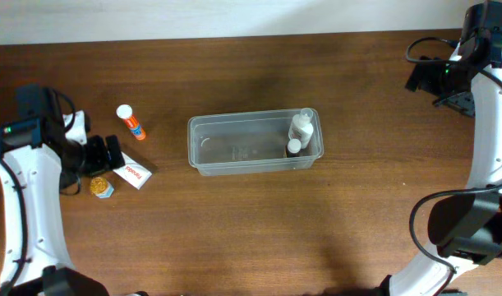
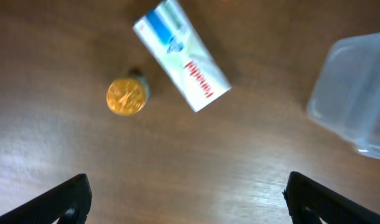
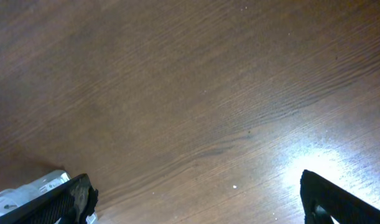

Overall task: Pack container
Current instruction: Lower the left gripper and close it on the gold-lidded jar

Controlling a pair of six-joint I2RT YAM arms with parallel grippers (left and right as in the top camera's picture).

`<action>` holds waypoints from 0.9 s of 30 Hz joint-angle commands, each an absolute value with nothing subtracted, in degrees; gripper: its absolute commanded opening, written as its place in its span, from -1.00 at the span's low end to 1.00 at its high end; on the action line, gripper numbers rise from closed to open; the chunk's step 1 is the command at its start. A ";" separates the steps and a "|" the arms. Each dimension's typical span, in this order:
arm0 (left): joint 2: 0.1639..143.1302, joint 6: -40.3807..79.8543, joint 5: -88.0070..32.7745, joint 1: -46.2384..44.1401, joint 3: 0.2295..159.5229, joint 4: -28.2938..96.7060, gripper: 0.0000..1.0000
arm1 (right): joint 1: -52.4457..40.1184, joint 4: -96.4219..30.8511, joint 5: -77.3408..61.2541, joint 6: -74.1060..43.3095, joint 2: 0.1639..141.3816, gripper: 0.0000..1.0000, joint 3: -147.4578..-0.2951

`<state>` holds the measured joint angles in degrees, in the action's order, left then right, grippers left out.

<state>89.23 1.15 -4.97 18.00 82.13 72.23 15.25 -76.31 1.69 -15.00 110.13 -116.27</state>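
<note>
The clear plastic container [image 1: 242,152] sits mid-table, with a white bottle and a small dark, white-capped one standing at its right end. To its left lie an orange-and-white tube [image 1: 131,122], a white box [image 1: 132,174] and a small gold-capped jar [image 1: 101,187]. My left gripper [image 1: 111,156] hovers open just left of the box. In the left wrist view the left gripper [image 2: 190,202] spans bare wood, with the jar [image 2: 125,96], the box [image 2: 180,55] and the container's corner [image 2: 357,99] ahead of it. My right gripper [image 1: 431,82] is open at the far right, over bare table [image 3: 196,199].
The wooden table [image 1: 357,222] runs back to a pale wall at its far edge. The right arm's base and cables [image 1: 464,230] fill the lower right. A pale, clear scrap [image 3: 22,196] shows behind one right finger.
</note>
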 commanded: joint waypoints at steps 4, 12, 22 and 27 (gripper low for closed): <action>89.54 5.02 -4.93 24.32 70.48 64.79 0.99 | 15.51 -76.29 2.22 -15.46 108.47 0.97 -117.32; 89.54 9.85 -4.69 25.45 61.71 53.65 0.99 | 15.51 -76.29 2.22 -15.46 108.47 0.97 -117.32; 89.56 14.20 -0.78 25.47 58.28 47.22 0.99 | 15.51 -76.29 2.22 -15.46 108.47 0.97 -117.32; 90.43 17.37 0.01 25.45 57.32 44.86 0.96 | 15.51 -76.29 2.22 -15.46 108.47 0.97 -117.32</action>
<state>89.58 14.26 -1.32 25.21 58.35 45.87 15.25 -76.29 1.69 -15.07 110.13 -116.27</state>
